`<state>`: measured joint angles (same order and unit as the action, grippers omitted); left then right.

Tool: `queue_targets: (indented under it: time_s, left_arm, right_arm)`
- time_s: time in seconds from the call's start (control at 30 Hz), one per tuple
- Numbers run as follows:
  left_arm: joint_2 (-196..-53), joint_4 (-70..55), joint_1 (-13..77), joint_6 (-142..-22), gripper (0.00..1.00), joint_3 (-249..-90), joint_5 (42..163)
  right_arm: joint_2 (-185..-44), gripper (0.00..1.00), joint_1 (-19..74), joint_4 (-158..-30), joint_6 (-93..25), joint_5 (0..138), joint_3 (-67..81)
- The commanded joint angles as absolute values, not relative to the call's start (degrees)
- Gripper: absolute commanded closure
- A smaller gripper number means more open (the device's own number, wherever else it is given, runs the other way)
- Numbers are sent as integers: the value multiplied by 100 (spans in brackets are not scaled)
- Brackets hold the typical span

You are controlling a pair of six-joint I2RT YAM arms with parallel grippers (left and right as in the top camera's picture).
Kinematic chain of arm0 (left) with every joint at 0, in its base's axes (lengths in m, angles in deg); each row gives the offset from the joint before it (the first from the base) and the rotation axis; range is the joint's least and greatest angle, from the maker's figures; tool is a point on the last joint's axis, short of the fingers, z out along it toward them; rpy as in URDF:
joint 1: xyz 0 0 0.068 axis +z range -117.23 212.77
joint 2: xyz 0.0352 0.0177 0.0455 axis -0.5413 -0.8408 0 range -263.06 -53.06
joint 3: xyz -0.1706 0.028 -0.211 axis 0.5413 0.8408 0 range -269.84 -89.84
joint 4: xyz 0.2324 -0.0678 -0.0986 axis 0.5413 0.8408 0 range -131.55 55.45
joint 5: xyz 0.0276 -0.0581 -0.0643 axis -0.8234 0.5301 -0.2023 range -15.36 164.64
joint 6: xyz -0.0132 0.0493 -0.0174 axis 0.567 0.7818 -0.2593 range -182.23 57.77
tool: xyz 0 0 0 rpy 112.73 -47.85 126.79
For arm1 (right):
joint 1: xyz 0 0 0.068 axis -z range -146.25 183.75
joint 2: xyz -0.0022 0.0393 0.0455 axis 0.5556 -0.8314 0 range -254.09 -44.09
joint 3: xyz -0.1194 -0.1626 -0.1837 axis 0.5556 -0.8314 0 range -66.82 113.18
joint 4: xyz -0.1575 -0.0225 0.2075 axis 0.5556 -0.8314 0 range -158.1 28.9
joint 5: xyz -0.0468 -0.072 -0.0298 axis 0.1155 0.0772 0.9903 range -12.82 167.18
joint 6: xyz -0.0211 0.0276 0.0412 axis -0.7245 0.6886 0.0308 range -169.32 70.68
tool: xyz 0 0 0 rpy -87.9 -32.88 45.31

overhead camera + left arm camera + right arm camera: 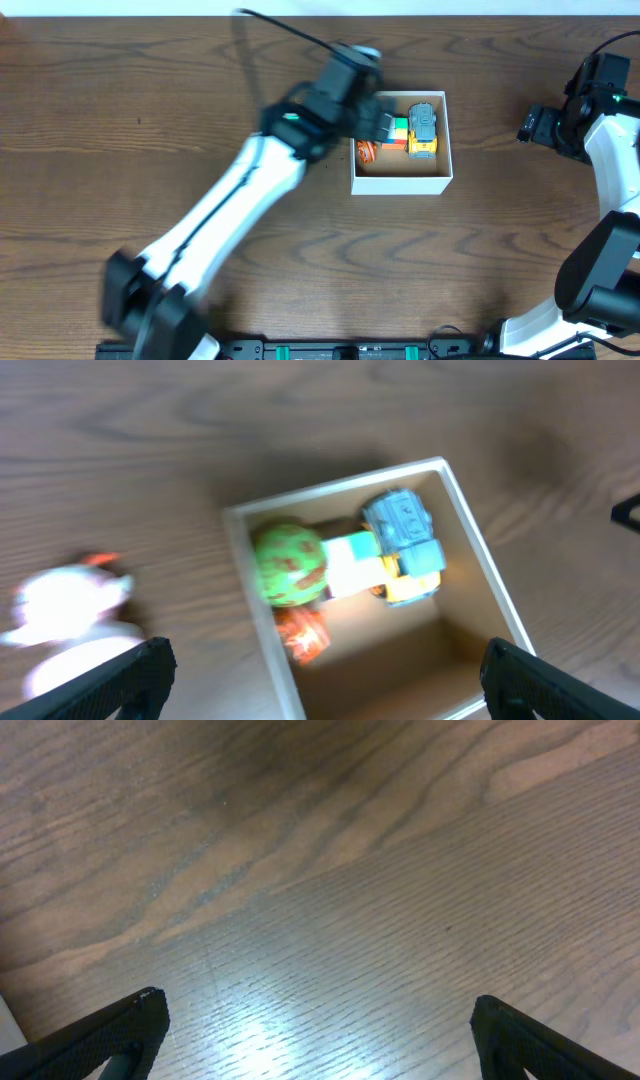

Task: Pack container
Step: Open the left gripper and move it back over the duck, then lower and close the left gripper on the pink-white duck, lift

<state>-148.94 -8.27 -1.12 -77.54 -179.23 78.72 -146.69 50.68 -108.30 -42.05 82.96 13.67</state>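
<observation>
**Left claw spread wide over the container, right claw open too, off to the side**

The container (400,183) sits on the table (120,90) a bit right of centre, toward the back. Bunched together inside it are a green ball (290,565), a white-and-teal block (352,563) touching the ball, a blue and yellow car (405,545) right against the block, and an orange toy (300,635) just beside the ball. The left claw (328,665) hangs above the container's left side, fingers far apart with nothing between them. A blurry white toy (65,610) lies on the table outside the container. The right claw (320,1020) is well away on the right, fingers spread over bare wood.
</observation>
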Motion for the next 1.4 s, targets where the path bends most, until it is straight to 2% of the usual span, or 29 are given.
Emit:
queue_targets:
  time_s: [0.0,0.1,0.23,0.43,0.6,0.77,1.37]
  left_arm:
    - [-14557,-458,96,-7584,2,-17931,7848]
    - [-14321,-294,290,-7332,2,-17934,7638]
    - [-14314,63,500,-7881,2,-18036,6923]
    - [-14618,544,1228,-8036,2,-18371,6923]
    - [-15512,1573,1801,-7662,2,-19378,7697]
    - [-16760,2771,1796,-7321,2,-20587,7669]
    - [-18434,2478,1676,-7518,2,-20747,7715]
  right_arm:
    - [-14696,1,5094,-10824,-4102,8294,1351]
    - [-14696,1,5094,-10824,-4102,8292,1351]
    - [-14696,1,5094,-10826,-4102,8292,1351]
    - [-14696,1,5094,-10824,-4102,8294,1351]
    - [-14696,1,5094,-10824,-4102,8294,1351]
    - [-14696,1,5094,-10824,-4102,8294,1351]
    - [-14696,1,5094,-10824,-4102,8294,1351]
